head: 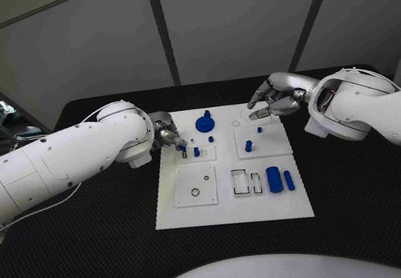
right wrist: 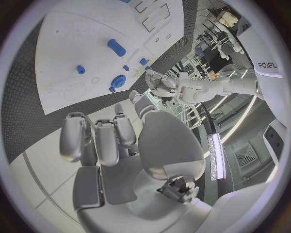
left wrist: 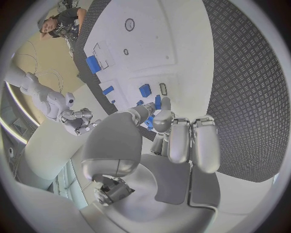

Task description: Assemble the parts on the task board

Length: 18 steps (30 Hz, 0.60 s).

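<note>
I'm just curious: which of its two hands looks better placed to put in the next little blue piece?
Probably the left hand: its fingers are at a small blue part over the task board. The right hand hangs off the board's far edge, holding nothing.

Smooth white task board (head: 232, 204) on a matt black ribbed table (head: 368, 185).

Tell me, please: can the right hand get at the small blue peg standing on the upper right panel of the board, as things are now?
Probably yes. The right hand hovers near the board's far right corner, holding nothing, and the small blue peg stands behind a taller one on its panel, with nothing between it and the hand. The left hand is busy at the other side.
</note>
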Tool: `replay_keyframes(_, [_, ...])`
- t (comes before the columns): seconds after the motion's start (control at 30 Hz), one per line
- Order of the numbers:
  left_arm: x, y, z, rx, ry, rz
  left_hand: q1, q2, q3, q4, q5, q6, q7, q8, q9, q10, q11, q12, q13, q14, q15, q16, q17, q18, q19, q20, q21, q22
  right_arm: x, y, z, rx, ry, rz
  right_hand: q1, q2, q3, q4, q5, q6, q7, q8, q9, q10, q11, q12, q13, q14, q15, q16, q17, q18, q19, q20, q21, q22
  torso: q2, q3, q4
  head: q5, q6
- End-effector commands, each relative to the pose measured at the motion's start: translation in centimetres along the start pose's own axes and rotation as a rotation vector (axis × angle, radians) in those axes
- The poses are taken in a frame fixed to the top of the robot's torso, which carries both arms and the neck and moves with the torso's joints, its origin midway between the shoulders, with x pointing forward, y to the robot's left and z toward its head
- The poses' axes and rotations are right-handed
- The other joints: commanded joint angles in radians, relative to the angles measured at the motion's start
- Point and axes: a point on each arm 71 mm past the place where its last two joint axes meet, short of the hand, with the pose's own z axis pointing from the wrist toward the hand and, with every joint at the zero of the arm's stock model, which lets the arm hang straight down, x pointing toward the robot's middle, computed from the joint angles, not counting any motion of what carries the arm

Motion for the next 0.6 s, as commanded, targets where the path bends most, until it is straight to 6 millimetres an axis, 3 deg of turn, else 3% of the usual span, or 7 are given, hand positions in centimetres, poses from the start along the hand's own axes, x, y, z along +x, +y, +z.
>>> replay_keyframes(0.03, [0.07, 0.10, 0.07, -0.023, 0.002, 0.039, -0.006, -0.001, 0.134, -0.123, 0.006, -0.002, -0.006, 0.007, 0.003, 0.009, 0.000, 0.004, 0.003, 0.051, -0.006, 0.007, 0.052, -0.158, 0.036, -0.007, 0.006, 0.136, -0.05, 0.24, 0.01, -0.013, 0.001, -0.003, -0.003, 0.006, 0.000, 0.005, 0.006, 0.004, -0.004, 0.004, -0.001, -0.004, 0.000, -0.006, -0.001, 0.045, -0.008, -0.003, 0.007, 0.010, -0.005, -0.002, -0.006, -0.001, 0.000, 0.0006, -0.0002, 0.000, -0.002])
replay_keyframes(0.6, [0.66, -0.30, 0.19, -0.025, 0.031, 0.096, -0.015, -0.008, 0.144, -0.124, 0.013, -0.003, -0.008, 0.019, 0.013, 0.016, -0.001, 0.016, 0.015, 0.051, -0.008, 0.006, 0.052, -0.159, 0.037, -0.008, 0.006, 0.137, -0.04, 0.23, 0.01, -0.012, 0.001, -0.003, -0.003, 0.006, 0.000, 0.005, 0.006, 0.004, -0.004, 0.004, -0.001, -0.004, 0.000, -0.006, -0.001, 0.045, -0.008, -0.003, 0.007, 0.010, -0.005, -0.002, -0.006, -0.001, 0.001, 0.0005, 0.0000, 0.002, -0.005])
